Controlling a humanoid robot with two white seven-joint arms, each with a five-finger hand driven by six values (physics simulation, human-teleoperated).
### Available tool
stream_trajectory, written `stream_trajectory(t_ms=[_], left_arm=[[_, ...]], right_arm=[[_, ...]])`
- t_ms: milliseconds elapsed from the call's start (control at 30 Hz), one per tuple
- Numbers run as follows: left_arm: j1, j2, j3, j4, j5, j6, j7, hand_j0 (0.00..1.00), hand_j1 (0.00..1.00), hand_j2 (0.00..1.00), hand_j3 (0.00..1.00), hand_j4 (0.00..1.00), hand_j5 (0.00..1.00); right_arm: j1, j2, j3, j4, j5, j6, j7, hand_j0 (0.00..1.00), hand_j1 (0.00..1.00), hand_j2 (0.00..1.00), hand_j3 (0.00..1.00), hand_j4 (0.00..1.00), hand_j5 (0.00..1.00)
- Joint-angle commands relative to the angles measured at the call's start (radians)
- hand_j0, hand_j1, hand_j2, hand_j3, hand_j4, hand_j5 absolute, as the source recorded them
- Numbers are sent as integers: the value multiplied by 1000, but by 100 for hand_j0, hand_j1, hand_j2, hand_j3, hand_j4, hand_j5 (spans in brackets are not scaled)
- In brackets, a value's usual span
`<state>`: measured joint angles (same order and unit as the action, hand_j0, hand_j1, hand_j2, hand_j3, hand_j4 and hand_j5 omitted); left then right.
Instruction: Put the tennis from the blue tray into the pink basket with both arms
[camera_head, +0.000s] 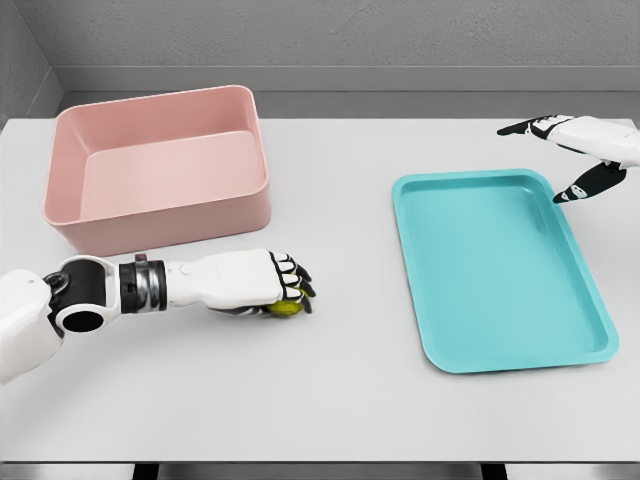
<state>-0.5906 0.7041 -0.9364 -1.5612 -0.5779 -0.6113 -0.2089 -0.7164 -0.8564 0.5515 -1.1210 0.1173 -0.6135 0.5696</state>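
A yellow-green tennis ball (285, 308) shows under the fingers of my left hand (288, 288), which is curled over it low above the white table, in front of the pink basket (160, 205). Most of the ball is hidden by the hand. The pink basket stands at the back left and nothing lies in it. The blue tray (498, 340) lies at the right and holds nothing. My right hand (560, 160) hovers over the tray's far right corner with its fingers spread and nothing in them.
The white table (340, 400) ends at a front edge near the bottom of the picture. A grey wall runs behind the table's far edge. Bare tabletop lies between the basket and the tray.
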Motion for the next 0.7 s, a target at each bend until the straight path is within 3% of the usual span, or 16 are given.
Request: stream_trajectory(t_ms=[0, 400, 667], left_arm=[[-1, 2, 2, -3, 4, 0, -1, 64, 64, 64, 64, 64, 64], [-6, 48, 21, -51, 18, 0, 6, 59, 59, 59, 59, 59, 59], [-34, 60, 74, -65, 29, 0, 6, 58, 58, 58, 58, 58, 58]], right_arm=[[0, -1, -1, 0, -7, 3, 0, 100, 100, 100, 100, 100, 100], [0, -1, -2, 0, -7, 3, 0, 100, 100, 100, 100, 100, 100], [0, -1, -2, 0, -7, 3, 0, 100, 100, 100, 100, 100, 100]])
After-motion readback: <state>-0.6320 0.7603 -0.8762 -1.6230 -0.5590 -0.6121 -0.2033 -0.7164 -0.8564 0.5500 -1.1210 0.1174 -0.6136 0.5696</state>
